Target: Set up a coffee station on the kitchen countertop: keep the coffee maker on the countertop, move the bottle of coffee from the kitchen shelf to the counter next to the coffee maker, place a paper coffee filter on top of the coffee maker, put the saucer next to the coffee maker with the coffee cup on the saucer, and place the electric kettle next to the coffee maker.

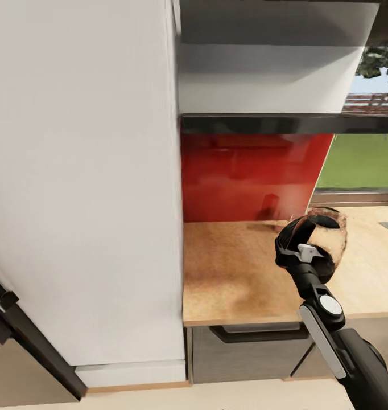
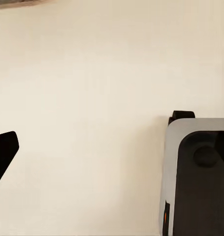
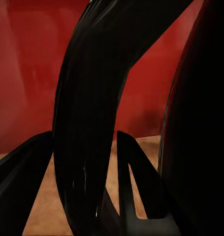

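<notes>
The right claw [image 1: 305, 250] is clamped on the black loop handle of the kettle [image 1: 326, 242], and the kettle hangs from it just over the desk [image 1: 234, 273]. In the right wrist view the handle [image 3: 92, 128] runs as a thick dark band between the two fingers [image 3: 136, 182], which press on it from either side, with the kettle's dark body close on one side and the red backsplash [image 3: 28, 69] behind. So the thing is already in the claw; what matters now is where it has to go.

From the head view the kettle sits upright, its round glass belly on the far side of the claw from the robot and its handle turned back toward the arm. Below and ahead of it lies bare wood-grain desk, bounded on the left by a tall white cabinet [image 1: 86, 171] and at the back by the red panel; a dark shelf [image 1: 262, 123] runs above. No coffee maker shows here, so I cannot tell which way the kettle's final spot lies. Whether the base touches the desk or hangs just above it is hard to judge.

The left claw [image 2: 3, 157] shows as a single dark fingertip against a plain pale surface, near a grey and black part of the robot; I cannot tell its state. The right arm is plainly the one at work.
</notes>
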Available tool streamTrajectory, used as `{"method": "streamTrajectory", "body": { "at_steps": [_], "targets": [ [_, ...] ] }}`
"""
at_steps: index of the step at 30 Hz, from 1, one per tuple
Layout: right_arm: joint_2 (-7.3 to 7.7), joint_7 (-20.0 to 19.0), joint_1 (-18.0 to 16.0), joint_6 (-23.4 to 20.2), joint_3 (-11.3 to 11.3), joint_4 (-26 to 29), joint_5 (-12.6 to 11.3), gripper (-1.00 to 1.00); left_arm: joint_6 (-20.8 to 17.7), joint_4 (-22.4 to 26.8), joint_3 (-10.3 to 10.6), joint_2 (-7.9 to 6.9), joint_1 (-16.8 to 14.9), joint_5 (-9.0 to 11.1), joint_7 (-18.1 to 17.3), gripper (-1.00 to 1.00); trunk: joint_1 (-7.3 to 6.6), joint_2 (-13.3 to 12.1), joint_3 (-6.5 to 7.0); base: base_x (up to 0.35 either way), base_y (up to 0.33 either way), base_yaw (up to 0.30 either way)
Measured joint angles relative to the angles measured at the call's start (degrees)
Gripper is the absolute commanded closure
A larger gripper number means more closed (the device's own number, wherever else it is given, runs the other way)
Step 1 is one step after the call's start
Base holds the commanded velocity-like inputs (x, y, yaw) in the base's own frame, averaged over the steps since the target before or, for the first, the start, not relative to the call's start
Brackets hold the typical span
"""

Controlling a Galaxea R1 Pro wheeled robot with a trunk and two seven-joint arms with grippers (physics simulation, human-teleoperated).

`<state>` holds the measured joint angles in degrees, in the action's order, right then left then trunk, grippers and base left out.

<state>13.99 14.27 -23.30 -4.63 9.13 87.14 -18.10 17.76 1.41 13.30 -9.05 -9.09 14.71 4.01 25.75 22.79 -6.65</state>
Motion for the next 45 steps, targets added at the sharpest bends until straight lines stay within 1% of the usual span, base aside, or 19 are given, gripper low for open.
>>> {"method": "streamTrajectory", "body": {
  "at_steps": [23,31,39,45],
  "targets": [
    [0.00,0.00,0.00,0.08,0.00,-0.04,0.09,1.00,-0.02,0.09,-0.07,0.00,-0.03,0.02,0.00,-1.00,0.00,0.00,0.00,0.001,-0.269,-0.262],
    [0.00,0.03,0.00,0.08,0.00,-0.05,0.09,1.00,-0.09,0.09,-0.09,0.00,-0.03,0.02,0.00,-1.00,-0.01,0.00,0.01,0.098,-0.263,-0.263],
    [0.00,0.03,0.00,0.10,-0.03,-0.09,0.08,1.00,-0.23,0.17,-0.11,0.00,-0.03,-0.04,0.01,-1.00,-0.02,0.01,0.01,0.227,-0.188,-0.263],
    [0.00,0.00,0.00,0.11,-0.09,-0.08,0.08,1.00,-0.08,0.14,-0.13,0.00,-0.03,0.02,0.02,-1.00,0.00,0.00,0.01,0.038,-0.027,-0.263]
  ]
}}
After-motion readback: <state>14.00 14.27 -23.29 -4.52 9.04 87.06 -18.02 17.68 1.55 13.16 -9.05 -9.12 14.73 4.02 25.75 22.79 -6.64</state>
